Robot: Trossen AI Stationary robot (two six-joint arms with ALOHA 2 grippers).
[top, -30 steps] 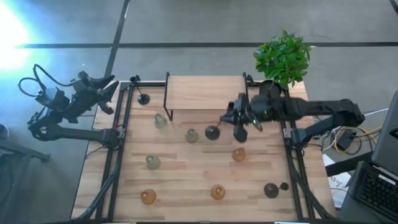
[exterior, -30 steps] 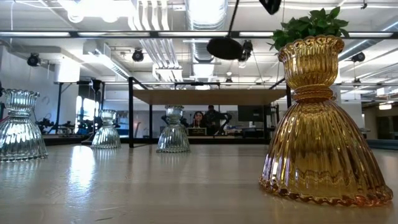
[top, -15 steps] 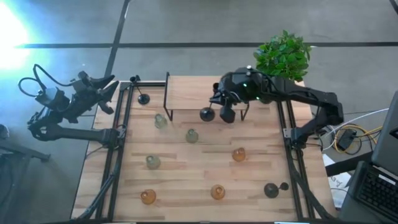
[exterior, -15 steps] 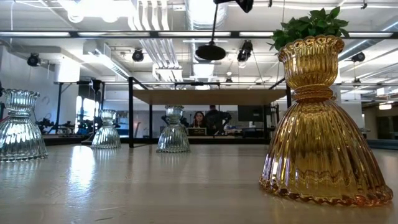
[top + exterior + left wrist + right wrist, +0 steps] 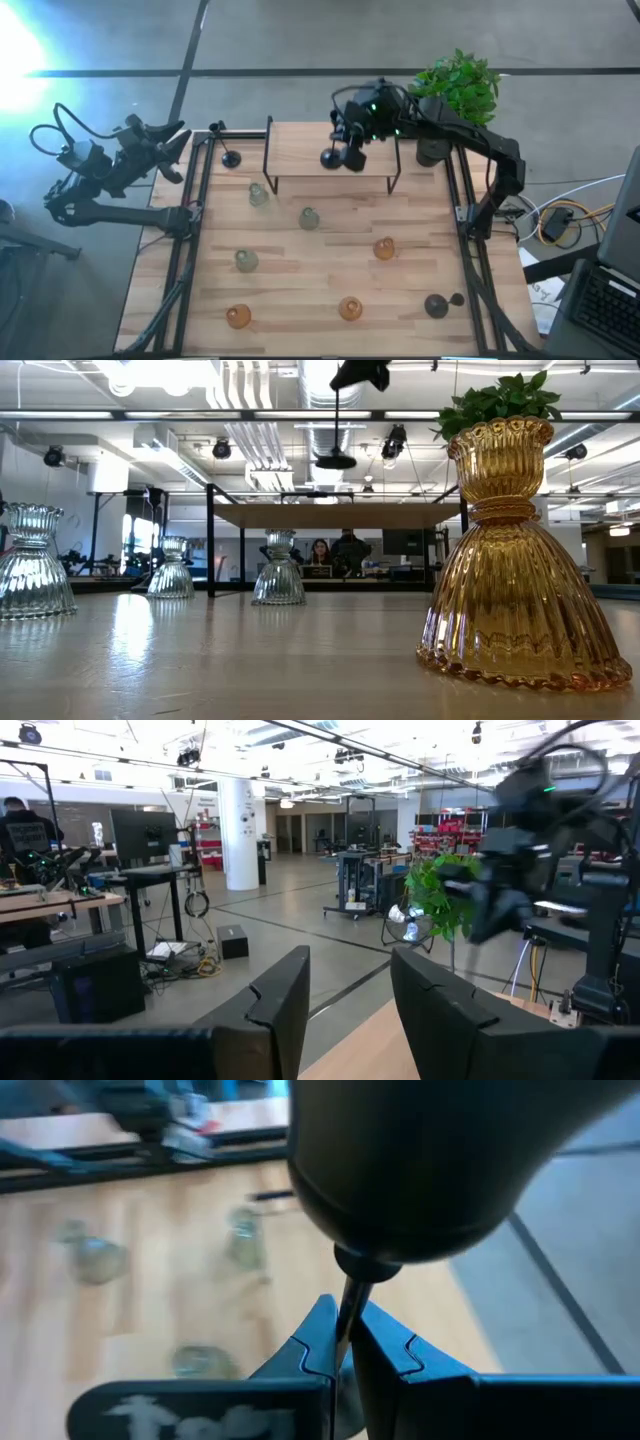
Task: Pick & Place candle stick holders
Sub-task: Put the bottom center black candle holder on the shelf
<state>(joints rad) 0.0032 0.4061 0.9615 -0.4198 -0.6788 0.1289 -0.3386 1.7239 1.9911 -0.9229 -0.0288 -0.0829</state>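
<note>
My right gripper (image 5: 354, 156) (image 5: 345, 1342) is shut on a slim black candlestick (image 5: 329, 158) (image 5: 335, 458) and carries it in the air over the raised wooden shelf (image 5: 300, 150). A second black candlestick (image 5: 231, 158) stands at the far left of the table, and a third (image 5: 437, 305) is at the near right. Pale green glass holders (image 5: 308, 218) and amber glass holders (image 5: 384, 248) stand spread over the tabletop. My left gripper (image 5: 350, 1010) is open, held off the table's left side (image 5: 150, 150). My right gripper pinches the candlestick's thin stem (image 5: 349, 1302) between its two fingers, high up, far from the base. The fingers slant down from the table's right and lie across the stem. The candlestick hangs below them, domed base (image 5: 335, 460) down, clear of shelf and table.
A black pot with a leafy plant (image 5: 455, 90) stands at the far right corner, beside my right arm. The shelf rests on thin black legs (image 5: 268, 170). Black frame rails (image 5: 195, 230) run along the table's left and right sides. An amber holder (image 5: 510, 560) stands close before the low camera.
My right gripper, still shut on the stem, has gone up and toward the table's far edge and a little left. It has carried the candlestick from above the table's middle to above the shelf. The candlestick stays hanging base down.
</note>
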